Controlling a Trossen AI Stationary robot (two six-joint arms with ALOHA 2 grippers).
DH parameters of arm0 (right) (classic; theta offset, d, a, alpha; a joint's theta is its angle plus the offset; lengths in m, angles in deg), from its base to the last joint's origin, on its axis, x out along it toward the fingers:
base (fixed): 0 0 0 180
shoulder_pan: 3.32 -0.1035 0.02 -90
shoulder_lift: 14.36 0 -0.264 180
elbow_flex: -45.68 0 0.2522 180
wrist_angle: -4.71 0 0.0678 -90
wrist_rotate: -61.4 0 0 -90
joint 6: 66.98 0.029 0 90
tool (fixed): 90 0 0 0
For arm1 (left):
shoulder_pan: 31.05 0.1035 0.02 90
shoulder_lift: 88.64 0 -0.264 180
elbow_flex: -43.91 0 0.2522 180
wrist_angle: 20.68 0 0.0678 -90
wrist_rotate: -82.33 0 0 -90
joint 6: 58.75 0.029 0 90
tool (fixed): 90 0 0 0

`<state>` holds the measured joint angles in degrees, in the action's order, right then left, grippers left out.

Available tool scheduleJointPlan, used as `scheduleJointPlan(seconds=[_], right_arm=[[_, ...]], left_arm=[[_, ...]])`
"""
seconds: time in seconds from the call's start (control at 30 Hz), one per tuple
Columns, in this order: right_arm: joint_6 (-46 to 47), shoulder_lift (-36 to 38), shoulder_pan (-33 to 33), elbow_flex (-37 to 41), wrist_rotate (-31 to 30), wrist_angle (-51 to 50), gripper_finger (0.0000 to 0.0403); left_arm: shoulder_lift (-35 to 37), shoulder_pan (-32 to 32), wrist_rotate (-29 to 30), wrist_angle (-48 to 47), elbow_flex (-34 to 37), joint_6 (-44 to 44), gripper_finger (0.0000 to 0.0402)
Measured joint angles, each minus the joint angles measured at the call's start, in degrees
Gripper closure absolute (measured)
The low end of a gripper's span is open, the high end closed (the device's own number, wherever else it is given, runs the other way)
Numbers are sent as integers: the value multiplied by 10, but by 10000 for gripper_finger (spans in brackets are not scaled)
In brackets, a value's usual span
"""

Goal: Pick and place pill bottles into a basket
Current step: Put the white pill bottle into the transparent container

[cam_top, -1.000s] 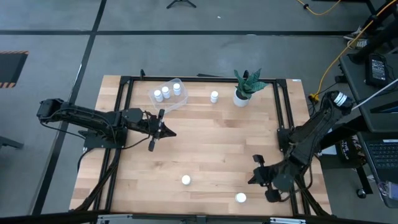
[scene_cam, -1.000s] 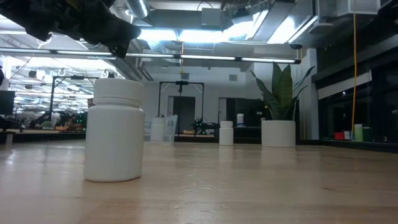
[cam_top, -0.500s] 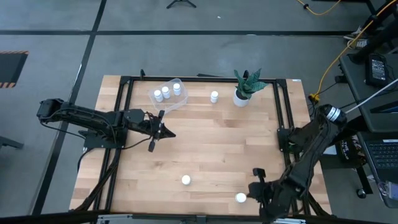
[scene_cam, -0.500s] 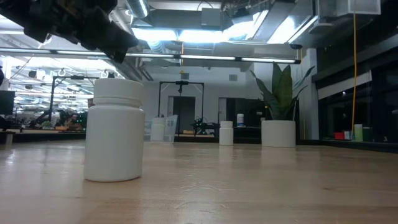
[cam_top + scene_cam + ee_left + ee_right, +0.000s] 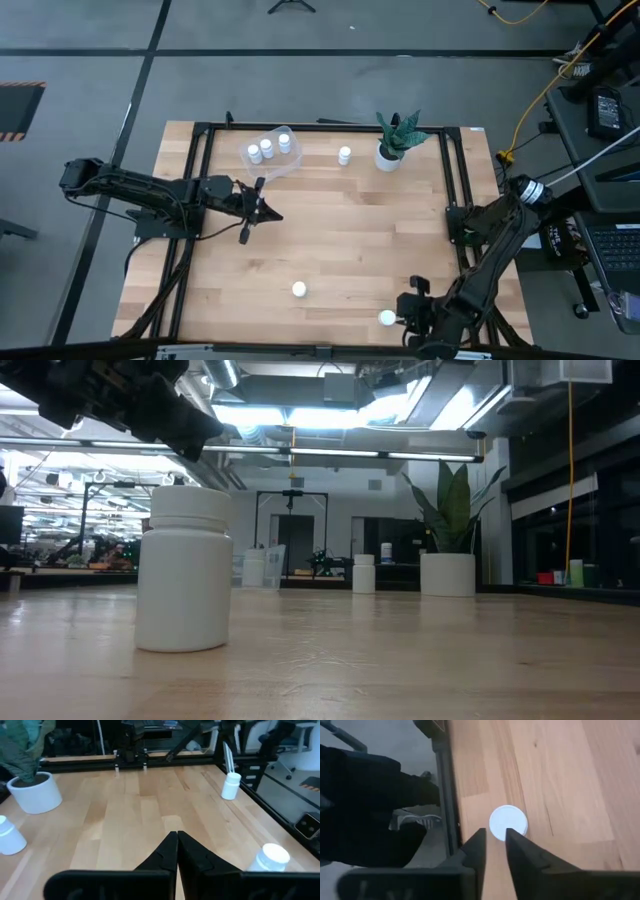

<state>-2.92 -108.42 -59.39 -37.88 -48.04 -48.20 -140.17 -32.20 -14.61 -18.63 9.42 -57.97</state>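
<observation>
Right gripper (image 5: pixel 495 842) hovering above a pill bottle (image 5: pixel 508 822) at the table's near edge, fingers narrowly parted, holding nothing.
Left gripper (image 5: pixel 262 209) pressed shut and empty over mid-table. Three bottles (image 5: pixel 268 149) standing inside the clear basket (image 5: pixel 288 160); one (image 5: pixel 344 155) beside the plant pot (image 5: pixel 388 158); another (image 5: pixel 298 290) loose on the table (image 5: pixel 340 230).

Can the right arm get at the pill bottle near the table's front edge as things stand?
Probably yes. The right gripper hangs right above that pill bottle, fingers slightly parted, with bare table around it and nothing between. The gap looks narrower than the cap, so the fingers would likely need to open more first.
</observation>
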Motion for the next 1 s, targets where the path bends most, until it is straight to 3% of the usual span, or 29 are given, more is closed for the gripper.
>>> scheduleJointPlan(seconds=[0.27,0.47,0.63,1.0], right_arm=[[-1,-26,0,0,0,0,222],[-2,-52,0,0,0,-1,170],[-2,-68,0,0,0,3,151],[-2,-95,0,0,0,8,150]], left_arm=[[0,0,27,3,0,-31,399],[0,0,28,3,0,-36,399],[0,0,29,3,0,-36,400],[0,0,29,3,0,-36,399]])
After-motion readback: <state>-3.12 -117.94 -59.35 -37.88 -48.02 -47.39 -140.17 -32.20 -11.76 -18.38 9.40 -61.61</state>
